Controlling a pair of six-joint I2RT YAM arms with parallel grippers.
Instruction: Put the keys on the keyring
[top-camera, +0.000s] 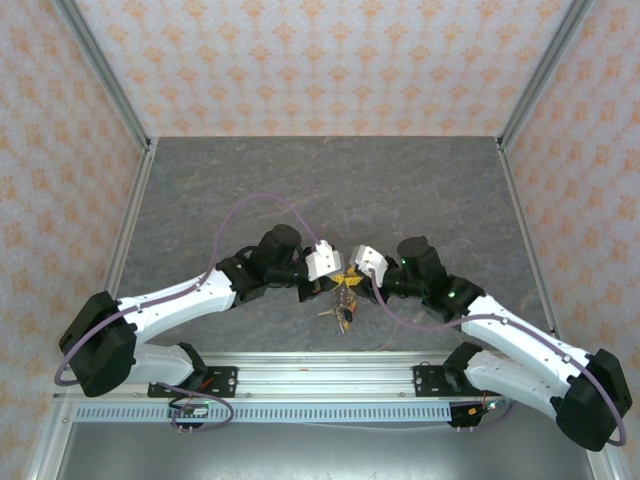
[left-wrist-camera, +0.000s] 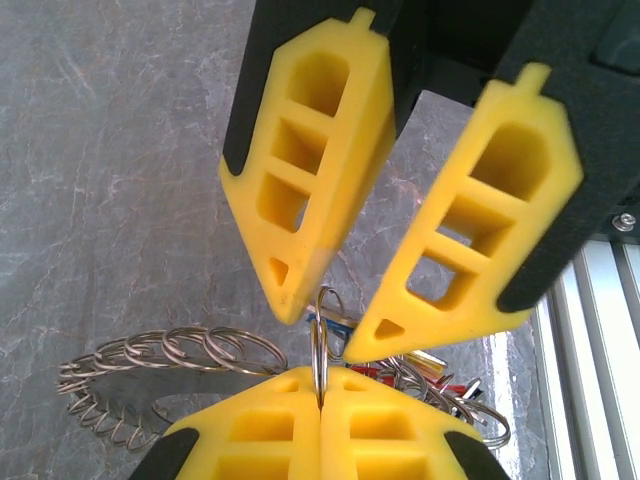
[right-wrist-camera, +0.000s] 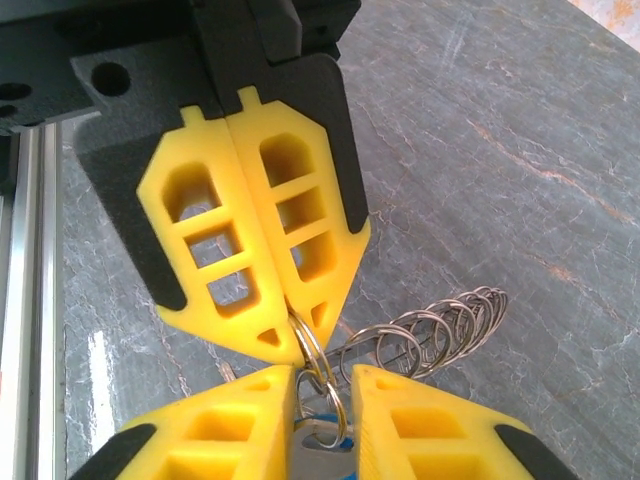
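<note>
My left gripper (left-wrist-camera: 321, 385) is shut on a steel split ring (left-wrist-camera: 320, 345) that stands edge-on between its yellow pads. My right gripper (right-wrist-camera: 322, 385) faces it tip to tip; its jaws stand a little apart, closed in on a small ring and a blue-tagged key (right-wrist-camera: 325, 445). The keyring (left-wrist-camera: 130, 385), a flat grey ring carrying a row of wire loops, hangs to the side of the pinched ring. More keys (left-wrist-camera: 430, 370) with red and yellow tags dangle behind it. From above, both grippers (top-camera: 345, 278) meet over the table's near middle, the keys (top-camera: 343, 312) hanging below them.
The grey stone-patterned table (top-camera: 330, 190) stretches away behind the grippers. An aluminium rail (top-camera: 330, 385) runs along the near edge under the arm bases. Patterned walls (top-camera: 320, 60) close off the back and sides.
</note>
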